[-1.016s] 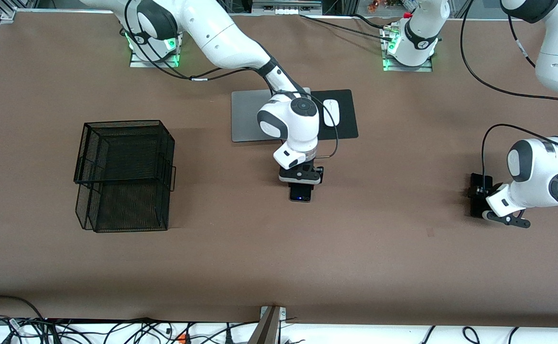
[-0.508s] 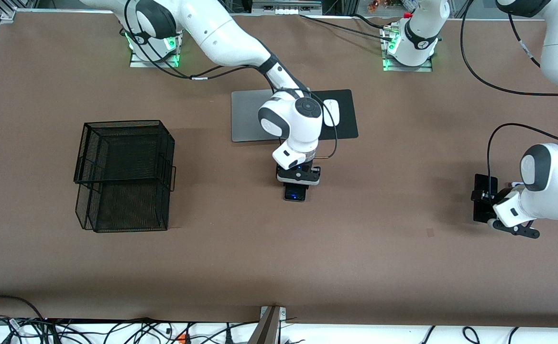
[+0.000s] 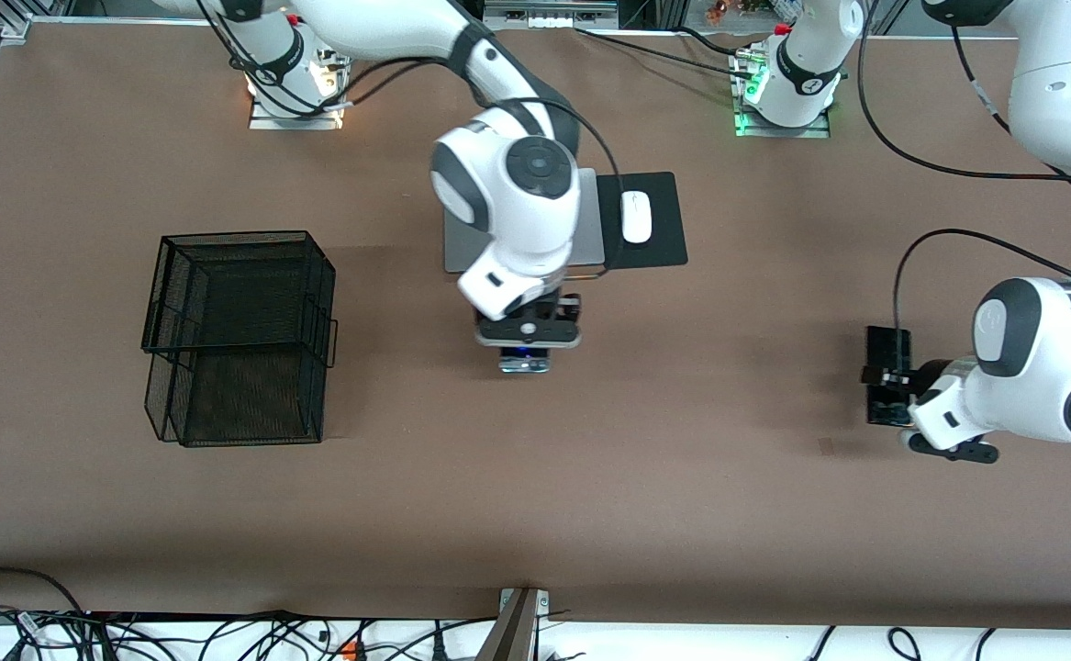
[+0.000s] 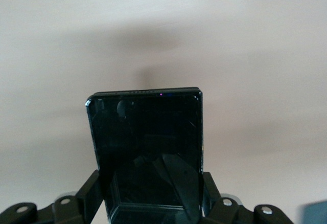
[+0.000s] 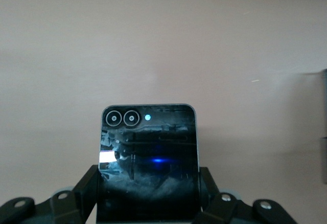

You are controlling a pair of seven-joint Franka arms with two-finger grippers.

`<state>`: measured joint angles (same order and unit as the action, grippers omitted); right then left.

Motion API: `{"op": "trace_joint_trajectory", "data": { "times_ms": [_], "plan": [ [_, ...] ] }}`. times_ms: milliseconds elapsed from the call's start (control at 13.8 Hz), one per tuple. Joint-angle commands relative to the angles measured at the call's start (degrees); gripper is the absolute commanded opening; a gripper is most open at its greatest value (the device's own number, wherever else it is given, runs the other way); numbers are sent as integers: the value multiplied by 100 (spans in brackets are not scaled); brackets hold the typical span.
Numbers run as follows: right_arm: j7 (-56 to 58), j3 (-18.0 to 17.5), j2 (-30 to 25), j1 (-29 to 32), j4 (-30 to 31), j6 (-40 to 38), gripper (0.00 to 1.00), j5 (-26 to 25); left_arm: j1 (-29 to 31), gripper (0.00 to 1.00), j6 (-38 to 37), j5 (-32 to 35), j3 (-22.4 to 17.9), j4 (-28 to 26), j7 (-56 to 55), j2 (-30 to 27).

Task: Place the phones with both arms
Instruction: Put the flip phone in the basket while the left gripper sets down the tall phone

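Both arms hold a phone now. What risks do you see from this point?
1. The left gripper grips the slim black phone by its long edges, and part of it sticks out; a quick swing might loosen it.
2. The right gripper holds the two-lens phone by its edges above the bare table; a slip would drop it.
3. The mesh basket has thin rims the phone may catch on.
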<state>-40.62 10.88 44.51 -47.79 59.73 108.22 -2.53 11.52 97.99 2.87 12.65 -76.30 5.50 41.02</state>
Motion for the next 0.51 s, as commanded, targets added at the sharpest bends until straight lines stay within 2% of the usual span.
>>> {"op": "trace_joint_trajectory", "data": {
  "times_ms": [0, 218, 435],
  "plan": [
    [816, 45, -1309, 321, 1738, 180, 55, 86, -430, 38, -219, -707, -61, 168, -740, 2],
    [1914, 396, -2706, 586, 3592, 768, 55, 95, -1341, 38, -115, -937, -61, 177, -1627, 55],
    [3013, 1151, -3868, 613, 5579, 1805, 55, 95, -2457, 39, 1025, -929, -70, 177, -2167, 309]
  ]
}}
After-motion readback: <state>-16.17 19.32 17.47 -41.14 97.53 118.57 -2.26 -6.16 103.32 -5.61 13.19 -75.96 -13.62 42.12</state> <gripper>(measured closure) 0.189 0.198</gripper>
